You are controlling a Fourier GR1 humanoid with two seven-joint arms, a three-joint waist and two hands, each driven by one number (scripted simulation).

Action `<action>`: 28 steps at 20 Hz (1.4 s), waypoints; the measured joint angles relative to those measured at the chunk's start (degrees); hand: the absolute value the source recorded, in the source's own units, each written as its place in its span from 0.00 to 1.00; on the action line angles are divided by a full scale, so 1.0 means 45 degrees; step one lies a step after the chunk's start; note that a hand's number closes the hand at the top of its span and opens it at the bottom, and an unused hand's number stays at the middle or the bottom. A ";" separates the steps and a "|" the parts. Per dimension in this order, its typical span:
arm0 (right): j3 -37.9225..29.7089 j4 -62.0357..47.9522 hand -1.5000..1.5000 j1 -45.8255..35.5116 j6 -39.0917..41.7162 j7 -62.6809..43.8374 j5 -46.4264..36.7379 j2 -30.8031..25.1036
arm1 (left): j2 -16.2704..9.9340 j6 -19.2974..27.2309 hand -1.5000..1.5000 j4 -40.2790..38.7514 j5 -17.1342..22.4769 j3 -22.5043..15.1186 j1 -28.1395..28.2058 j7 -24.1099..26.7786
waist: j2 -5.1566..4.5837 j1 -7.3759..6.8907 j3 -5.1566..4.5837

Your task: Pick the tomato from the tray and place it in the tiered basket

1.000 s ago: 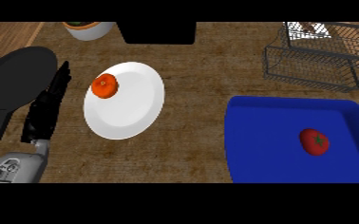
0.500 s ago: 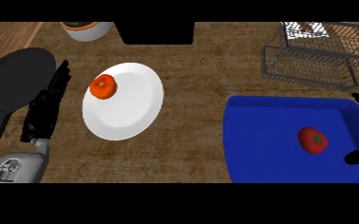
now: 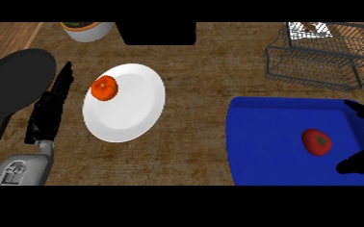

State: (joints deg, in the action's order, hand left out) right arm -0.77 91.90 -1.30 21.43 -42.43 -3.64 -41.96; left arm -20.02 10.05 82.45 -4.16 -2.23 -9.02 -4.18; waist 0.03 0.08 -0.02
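Tomato [image 3: 316, 141] is seen lying on the blue tray [image 3: 270, 139], toward its right side, red with a small green stem mark on top. It can be judged as light, round and smooth, so it may roll or slip when touched, and its skin is probably soft enough to be bruised. It is best taken around its middle, from two opposite sides (the stem side left free).

The right hand [image 3: 353, 162] is shown only partly at the right edge, just beside the tomato; dark parts appear above and below it, nothing is held, but how far the fingers are open cannot be told.

The tiered basket [image 3: 313, 57], made of wire, stands beyond the tray at the upper right, near its far edge. The tray rim and the basket's front wire wall are judged as the things to be cleared on the way.

Farther left on the wooden worktop [image 3: 199, 77], a white plate [image 3: 135, 110] carries an orange fruit [image 3: 104, 87]. The left hand [image 3: 51, 108] rests beside the plate, fingers straight, holding nothing. A dark round pan [image 3: 21, 77] and a white pot [image 3: 86, 30] are well apart from the path.
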 measured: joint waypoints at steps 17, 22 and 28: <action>-0.0763 0.0427 0.00 0.0267 0.1047 -0.0056 -0.2910 0.2063 | 0.0705 -0.0847 0.50 0.0338 -0.0858 0.0920 0.0441 0.0295 | 0.0000 -0.0003 0.0002; -0.0909 -0.0241 0.00 -0.0053 0.1203 0.0156 -0.3569 0.2647 | 0.0743 -0.1198 0.50 0.0267 -0.0911 0.1295 0.0297 0.0262 | -0.0006 -0.0014 0.0007; -0.1062 -0.1259 0.00 -0.0417 0.1213 0.0880 -0.4351 0.3278 | 0.1044 -0.1325 0.50 0.0168 -0.1197 0.1488 0.0161 0.0240 | -0.0005 -0.0020 0.0002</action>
State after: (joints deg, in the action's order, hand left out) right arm -5.54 86.24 -3.18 26.89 -38.47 -23.22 -27.20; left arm -15.32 4.09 83.21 -9.54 4.47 -8.29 -3.10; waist 0.01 -0.01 -0.01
